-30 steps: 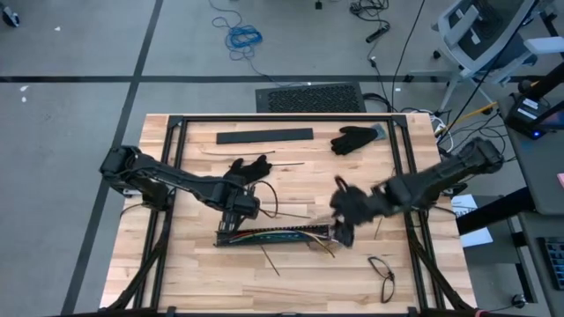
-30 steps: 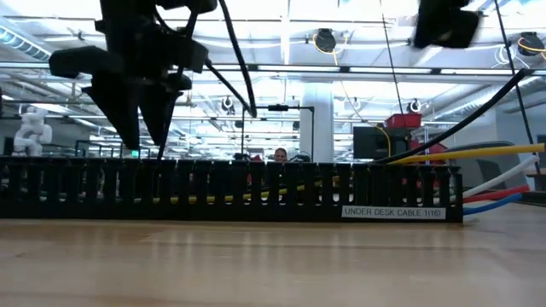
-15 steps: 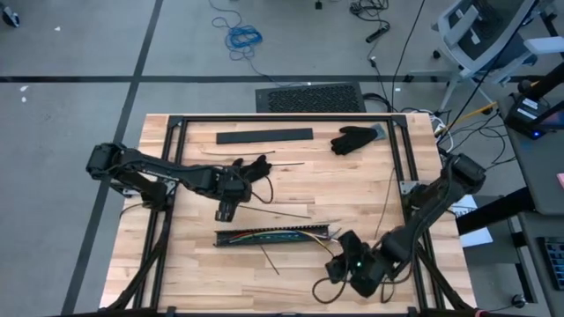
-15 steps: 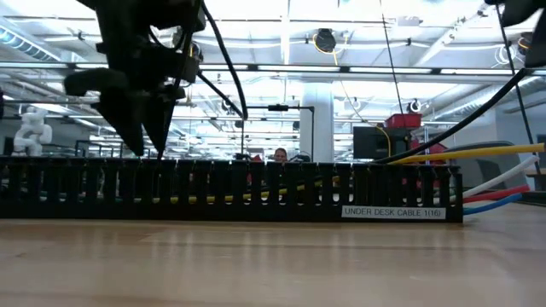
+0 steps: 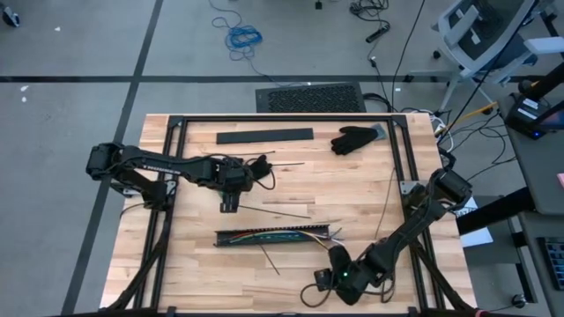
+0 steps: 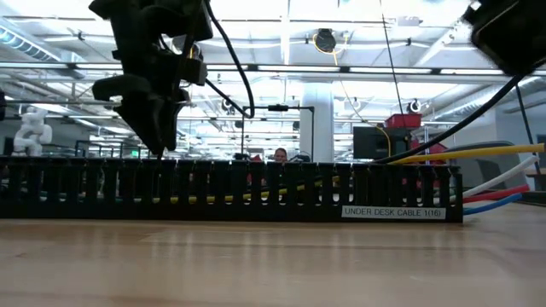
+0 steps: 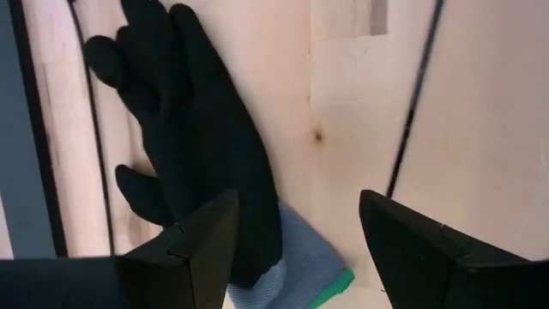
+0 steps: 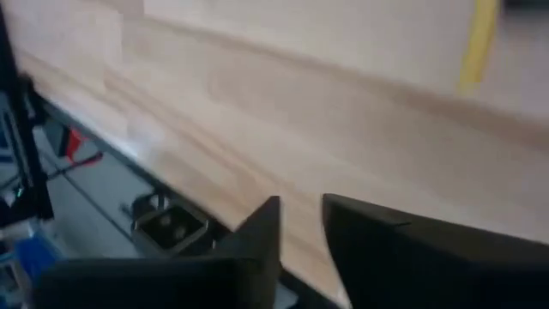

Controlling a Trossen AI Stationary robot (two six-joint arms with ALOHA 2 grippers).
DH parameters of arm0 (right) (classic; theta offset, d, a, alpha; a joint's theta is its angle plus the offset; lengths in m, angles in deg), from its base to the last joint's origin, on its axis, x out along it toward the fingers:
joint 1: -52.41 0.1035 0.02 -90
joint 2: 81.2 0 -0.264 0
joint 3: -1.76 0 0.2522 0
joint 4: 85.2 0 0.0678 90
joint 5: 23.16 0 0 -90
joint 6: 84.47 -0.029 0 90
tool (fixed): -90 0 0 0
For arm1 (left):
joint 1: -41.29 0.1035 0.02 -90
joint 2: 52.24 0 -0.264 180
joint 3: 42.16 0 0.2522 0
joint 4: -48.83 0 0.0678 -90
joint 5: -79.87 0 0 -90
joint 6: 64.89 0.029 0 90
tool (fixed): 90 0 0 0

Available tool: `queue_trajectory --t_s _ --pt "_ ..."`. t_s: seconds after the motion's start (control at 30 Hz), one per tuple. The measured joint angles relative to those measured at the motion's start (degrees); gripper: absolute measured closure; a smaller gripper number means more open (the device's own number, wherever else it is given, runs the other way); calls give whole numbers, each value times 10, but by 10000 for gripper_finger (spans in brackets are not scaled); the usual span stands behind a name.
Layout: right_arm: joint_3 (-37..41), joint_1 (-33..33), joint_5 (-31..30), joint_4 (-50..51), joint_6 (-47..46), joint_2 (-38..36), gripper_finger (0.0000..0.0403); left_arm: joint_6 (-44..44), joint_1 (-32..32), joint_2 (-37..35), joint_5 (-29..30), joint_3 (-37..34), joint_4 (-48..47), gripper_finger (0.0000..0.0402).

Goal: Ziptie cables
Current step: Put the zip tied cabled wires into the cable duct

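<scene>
The cables (image 5: 280,234) lie in a long black slotted bar (image 5: 264,238) in the middle of the table. In the low view their yellow, white, red and blue ends (image 6: 499,175) stick out of the slotted bar's (image 6: 230,192) right end. My left gripper (image 5: 229,195) is open and hangs, fingers down, above the table on the bar's far side (image 6: 158,136), next to a black glove (image 7: 197,146). My right gripper (image 5: 330,280) is over the table's near edge, open by a narrow gap (image 8: 300,232) with nothing between the fingers.
A second black glove (image 5: 352,139) and a flat black bar (image 5: 264,136) lie near the far edge. Thin stiff black strips (image 5: 286,212) (image 5: 269,260) lie around the slotted bar. One strip (image 7: 412,112) runs beside my left gripper. Black frame rails (image 5: 167,220) border the table.
My right gripper swung from the slotted bar's right end to the table's near edge, and its arm folded low along the table's right side. My left gripper moved from the bar's left end toward the far edge, to the glove.
</scene>
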Motion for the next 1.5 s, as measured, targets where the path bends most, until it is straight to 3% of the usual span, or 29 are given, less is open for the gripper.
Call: queue_trajectory --t_s 0.1,0.2,0.27,0.4,0.43,0.6,0.9,1.5 --pt "0 -11 -7 5 0 4 386 0 2 0 0 0 0 166" --pt "0 -22 -10 22 0 3 397 -1 2 0 -12 0 -1 197" --pt "0 -24 -10 30 2 3 401 -13 -1 0 -25 0 0 242" --pt "0 -23 -9 32 2 2 402 -28 -11 3 -88 0 24 371" --pt "0 -23 -9 32 3 2 402 -30 -13 5 -98 0 37 385" --pt "0 -23 -9 36 16 2 402 -31 -33 39 -105 1 101 399" --pt "0 -11 -3 36 20 1 403 -31 -62 170 -104 2 189 400" --pt "0 -54 -61 135 -45 1 403 -45 -61 177 -120 1 202 401"
